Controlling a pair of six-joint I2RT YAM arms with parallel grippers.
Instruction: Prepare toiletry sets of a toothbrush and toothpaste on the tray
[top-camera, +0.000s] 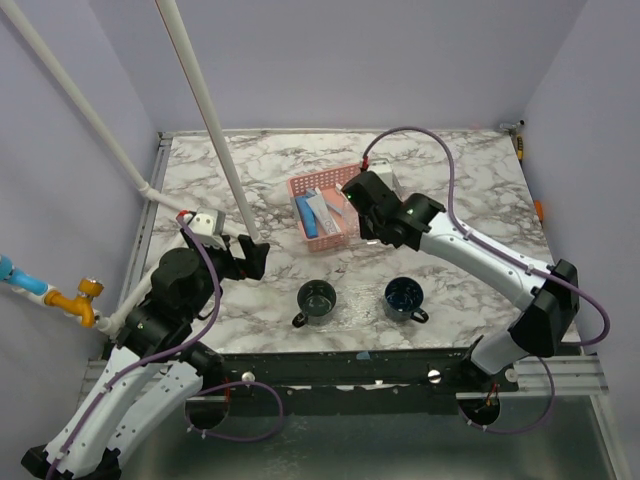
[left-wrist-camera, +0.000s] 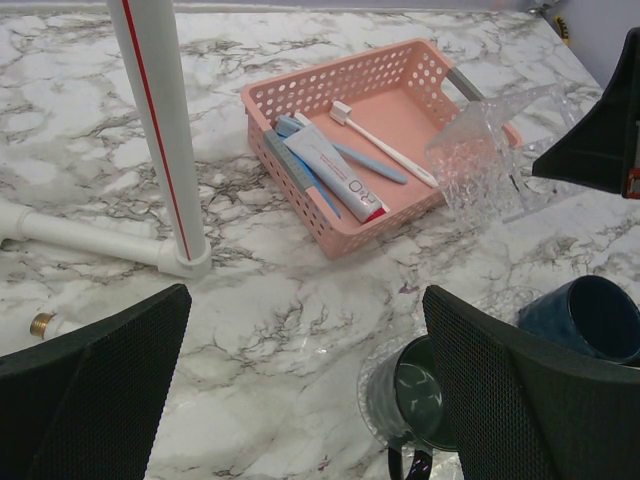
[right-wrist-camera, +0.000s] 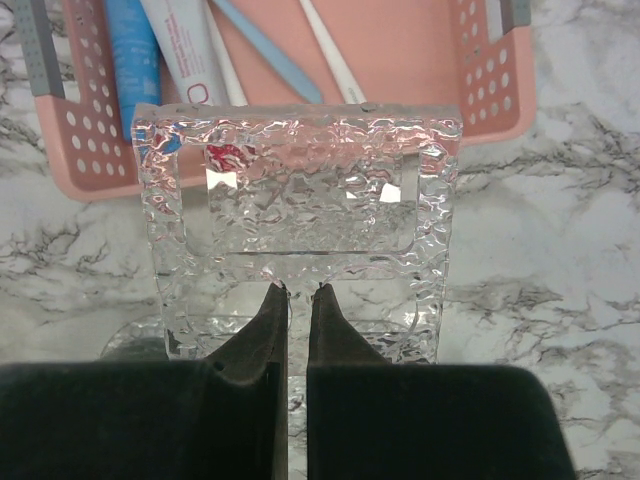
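My right gripper (right-wrist-camera: 298, 290) is shut on the edge of the clear, ripple-textured tray (right-wrist-camera: 300, 200) and holds it tilted off the table, just in front of the pink basket (right-wrist-camera: 495, 90). In the left wrist view the tray (left-wrist-camera: 480, 160) stands on edge beside the basket (left-wrist-camera: 300, 85). A white and red toothpaste tube (left-wrist-camera: 335, 175), a white toothbrush (left-wrist-camera: 385, 145) and a blue toothbrush (left-wrist-camera: 365, 163) lie in the basket. My left gripper (left-wrist-camera: 307, 293) is open and empty over bare marble, left of the mugs.
A dark green mug (top-camera: 317, 298) and a blue mug (top-camera: 404, 295) stand near the front edge. White pipes (top-camera: 205, 110) cross the left half of the table, with a pipe foot (left-wrist-camera: 185, 260) by my left gripper. The basket (top-camera: 322, 185) sits mid-table.
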